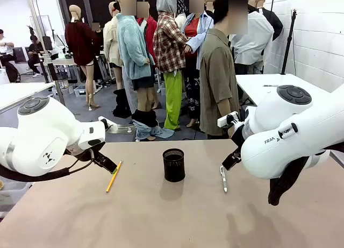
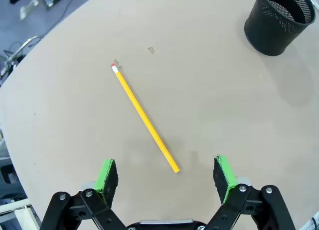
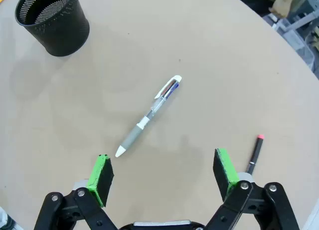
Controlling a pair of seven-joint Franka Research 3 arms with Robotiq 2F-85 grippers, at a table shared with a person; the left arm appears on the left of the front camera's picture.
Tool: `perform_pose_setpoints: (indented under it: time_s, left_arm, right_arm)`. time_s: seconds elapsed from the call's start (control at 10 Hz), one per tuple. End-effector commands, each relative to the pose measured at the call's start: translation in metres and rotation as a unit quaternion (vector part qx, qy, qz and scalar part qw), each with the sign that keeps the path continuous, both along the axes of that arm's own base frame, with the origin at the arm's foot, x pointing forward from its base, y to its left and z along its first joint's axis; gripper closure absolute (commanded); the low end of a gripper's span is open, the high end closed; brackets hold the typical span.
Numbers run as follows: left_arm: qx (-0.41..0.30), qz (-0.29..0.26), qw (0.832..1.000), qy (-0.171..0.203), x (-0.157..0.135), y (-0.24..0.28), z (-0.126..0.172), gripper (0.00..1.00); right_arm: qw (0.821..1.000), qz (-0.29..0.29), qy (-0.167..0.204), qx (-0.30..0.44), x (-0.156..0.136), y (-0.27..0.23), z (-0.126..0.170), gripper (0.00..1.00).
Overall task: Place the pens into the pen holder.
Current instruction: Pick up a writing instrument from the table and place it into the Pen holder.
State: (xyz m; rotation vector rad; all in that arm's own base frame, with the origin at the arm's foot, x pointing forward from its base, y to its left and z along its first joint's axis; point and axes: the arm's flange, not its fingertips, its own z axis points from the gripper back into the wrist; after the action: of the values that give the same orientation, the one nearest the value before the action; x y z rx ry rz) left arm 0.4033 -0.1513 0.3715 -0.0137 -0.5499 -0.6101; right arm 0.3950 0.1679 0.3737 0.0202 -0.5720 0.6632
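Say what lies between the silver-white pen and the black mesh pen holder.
Only bare tan tabletop separates the silver-white pen and the black mesh pen holder, per the right wrist view.

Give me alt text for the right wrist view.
The right arm's jaws stand open above a silver-white plastic pen lying flat on the tan table. A black mesh cylindrical pen holder stands upper left; a thin dark red-tipped pen lies lower right.

a: what do you see beyond the job's things?
b: you have a tan bench (image 1: 161,221), and a mannequin (image 1: 217,81) in an olive shirt standing at its far edge.
a: and to the right?
b: a white table (image 1: 258,93) by a white brick wall (image 1: 317,33), with a black pole (image 1: 290,41) upright beside it.
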Motion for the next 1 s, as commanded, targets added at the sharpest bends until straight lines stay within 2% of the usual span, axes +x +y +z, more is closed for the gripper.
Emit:
perform_pose_setpoints:
  time_s: [0.0,0.9]
  left_arm:
    - [0.000,0.000,1.000,0.000,-0.0001,0.0000,0.0000,0.00]
    - [0.000,0.000,1.000,0.000,-0.0001,0.0000,0.0000,0.00]
  right_arm:
    - [1.000,0.000,0.000,0.000,0.0000,0.0000,0.0000,0.00]
    - [1.000,0.000,0.000,0.000,-0.0001,0.0001,0.0000,0.00]
